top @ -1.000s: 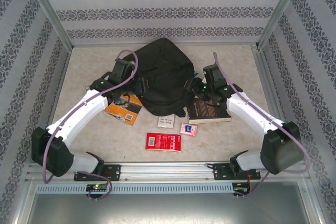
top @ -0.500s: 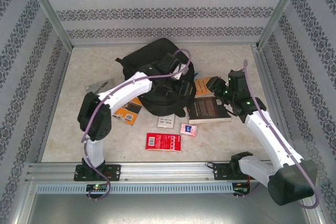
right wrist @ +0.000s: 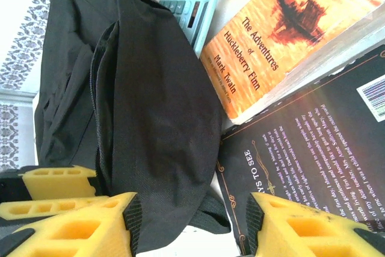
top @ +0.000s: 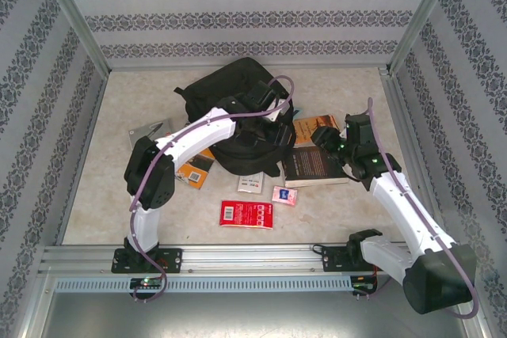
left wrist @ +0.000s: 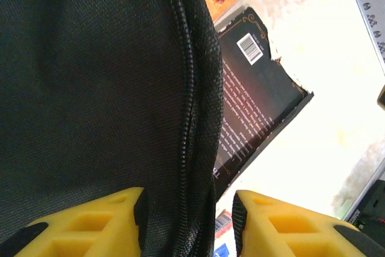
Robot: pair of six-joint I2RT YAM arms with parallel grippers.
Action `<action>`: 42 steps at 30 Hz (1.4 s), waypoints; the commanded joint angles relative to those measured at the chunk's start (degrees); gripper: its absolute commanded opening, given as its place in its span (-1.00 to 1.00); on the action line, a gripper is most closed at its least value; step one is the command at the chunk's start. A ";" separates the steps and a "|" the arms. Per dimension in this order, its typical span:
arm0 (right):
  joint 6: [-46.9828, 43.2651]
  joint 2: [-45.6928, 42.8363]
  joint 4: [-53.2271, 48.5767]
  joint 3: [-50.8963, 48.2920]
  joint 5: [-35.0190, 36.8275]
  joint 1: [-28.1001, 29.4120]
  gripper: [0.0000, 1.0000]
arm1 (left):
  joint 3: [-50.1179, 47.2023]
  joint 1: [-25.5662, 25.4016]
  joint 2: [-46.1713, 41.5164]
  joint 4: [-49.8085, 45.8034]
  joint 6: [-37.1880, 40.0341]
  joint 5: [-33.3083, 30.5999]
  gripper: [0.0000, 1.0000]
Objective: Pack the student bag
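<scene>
The student bag [top: 236, 104] is a large black backpack lying at the middle back of the table. My left arm reaches across it, and my left gripper [top: 274, 131] hangs over its right edge. In the left wrist view that gripper [left wrist: 187, 224] is open astride the bag's zipper seam [left wrist: 187, 118]; the left pad meets the fabric and the right pad stands clear. My right gripper [top: 323, 138] is open beside the bag's right corner [right wrist: 162, 124], above a dark book [right wrist: 313, 148]. The left gripper's yellow fingers [right wrist: 54, 188] sit close to the right gripper [right wrist: 192, 224].
An orange Huckleberry Finn book [top: 315, 127] lies just behind the dark book [top: 315, 165], with a teal calculator [right wrist: 191, 16] partly under the bag. Another orange book [top: 194, 168] lies left of the bag. A white card [top: 249, 184], a pink item [top: 283, 195] and a red packet [top: 246, 214] lie in front.
My left arm swung from the bag's left side across to its right edge, and its jaws have narrowed. My right arm drew back to the right, uncovering the orange book.
</scene>
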 commanded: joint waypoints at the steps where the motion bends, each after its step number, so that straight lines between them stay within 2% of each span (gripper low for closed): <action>1: -0.88 0.15 1.55 -0.79 -1.69 1.01 0.00 | 2.88 0.13 0.54 -1.82 0.15 -1.50 -0.14; 6: -1.20 0.58 2.24 -0.73 -1.38 2.83 -0.03 | 4.50 0.13 1.21 -2.71 0.33 -2.26 -0.15; 11: -1.35 1.57 2.28 0.02 -0.83 4.51 -0.05 | 4.76 0.22 2.16 -3.02 0.52 -2.66 -0.30; 19: -1.45 2.17 2.52 0.50 -0.81 5.45 -0.10 | 4.85 0.30 4.30 -3.24 0.86 -3.27 -0.32; 21: -1.68 2.34 2.70 0.42 -0.81 5.84 -0.12 | 4.98 0.47 4.59 -3.26 1.08 -3.55 -0.47; 25: -2.41 4.15 2.87 1.26 -1.07 7.48 -0.15 | 5.25 1.48 3.71 -2.62 0.31 -1.63 -0.99; 31: -1.70 8.79 4.92 3.64 -1.62 11.83 -0.14 | 6.08 2.71 0.77 -0.86 -2.32 3.94 -1.00; 33: -0.49 11.01 6.63 4.64 -2.18 13.31 -0.07 | 5.95 3.07 -0.24 0.07 -3.61 5.84 -1.00; 38: 2.10 18.66 10.56 10.28 -3.85 17.27 0.42 | 5.75 3.62 -1.82 1.99 -6.72 9.04 -1.00; 40: 1.84 21.36 10.93 12.74 -3.27 18.54 0.46 | 5.78 3.88 -2.15 2.22 -7.74 9.96 -1.00; 42: 1.04 23.70 10.70 14.26 -0.48 19.40 0.40 | 5.38 4.36 -2.73 2.92 -8.95 10.81 -1.00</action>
